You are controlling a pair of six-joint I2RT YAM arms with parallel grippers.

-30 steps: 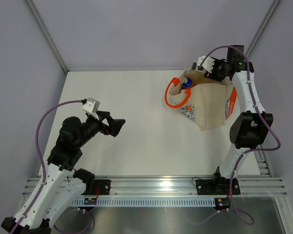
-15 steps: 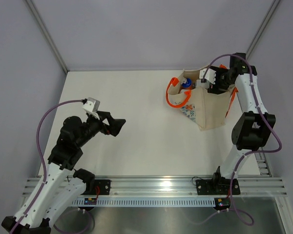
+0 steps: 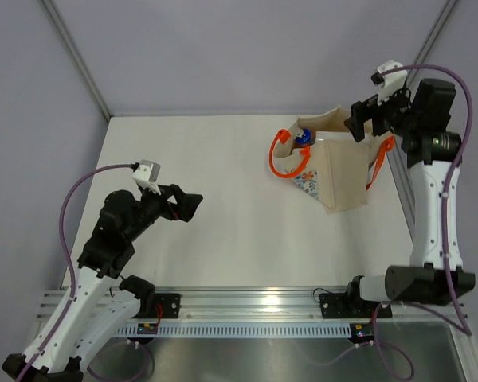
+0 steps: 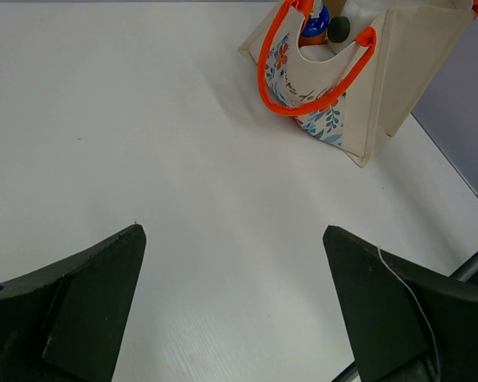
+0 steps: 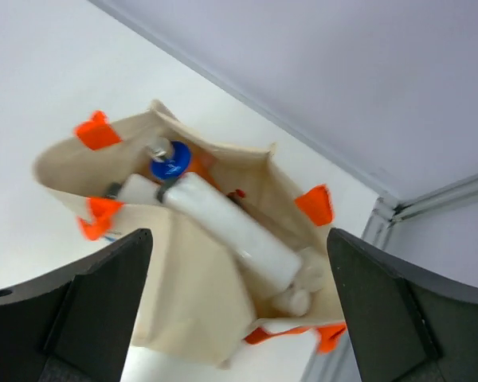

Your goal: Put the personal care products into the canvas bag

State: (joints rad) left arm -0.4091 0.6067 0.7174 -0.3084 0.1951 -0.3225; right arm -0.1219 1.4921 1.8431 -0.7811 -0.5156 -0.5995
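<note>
The canvas bag (image 3: 340, 177) stands upright at the table's far right, mouth open, orange handles (image 3: 285, 159) hanging over its floral side. Looking down from the right wrist into the bag (image 5: 190, 302), I see several personal care products: a white bottle (image 5: 233, 228) lying slantwise on top, an orange cylinder's blue cap (image 5: 170, 161), a cream-yellow pump bottle (image 5: 301, 288) and a sliver of red cap (image 5: 237, 193). My right gripper (image 3: 363, 119) hangs open above the bag's far right corner, empty and clear of the cloth. My left gripper (image 3: 194, 205) stands open and empty over bare table at the left.
From the left wrist the bag (image 4: 398, 79) sits at upper right, with the blue cap (image 4: 315, 19) and a dark cap (image 4: 339, 29) showing in its mouth. The white table (image 3: 215, 199) is bounded by grey walls and a metal rail (image 3: 255, 301) in front.
My right gripper opened wide and lifted up out of the bag's mouth toward the back right. The bag's rim settled. The left arm stayed still.
</note>
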